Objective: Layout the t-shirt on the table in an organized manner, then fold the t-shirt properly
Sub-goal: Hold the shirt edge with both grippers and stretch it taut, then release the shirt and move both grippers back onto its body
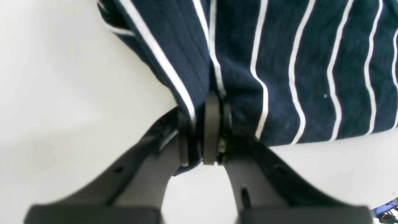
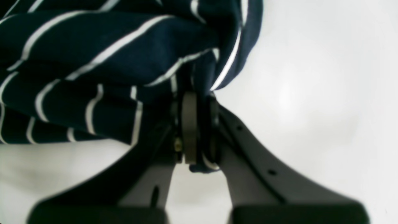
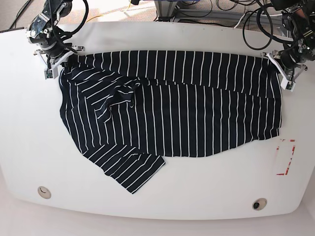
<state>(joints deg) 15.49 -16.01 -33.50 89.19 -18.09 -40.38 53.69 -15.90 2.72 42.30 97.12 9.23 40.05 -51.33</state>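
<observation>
The dark navy t-shirt (image 3: 187,108) with thin white stripes lies spread across the white table (image 3: 197,196), one sleeve pointing toward the front right. At the shirt's far right corner, my left gripper (image 3: 287,78) is shut on a pinched edge of the t-shirt (image 1: 295,62), with cloth squeezed between the fingers of the left gripper (image 1: 212,99). At the far left corner my right gripper (image 3: 55,66) is likewise shut on the t-shirt (image 2: 93,62); a bunched fold runs up out of the right gripper (image 2: 194,96). A crumpled fold sits near the shirt's left middle.
A red-outlined rectangle mark (image 3: 285,157) lies just right of the shirt's front right corner. Two small round fittings (image 3: 44,191) (image 3: 259,203) sit near the table's front edge. Cables (image 3: 256,19) and equipment run behind the table's back edge.
</observation>
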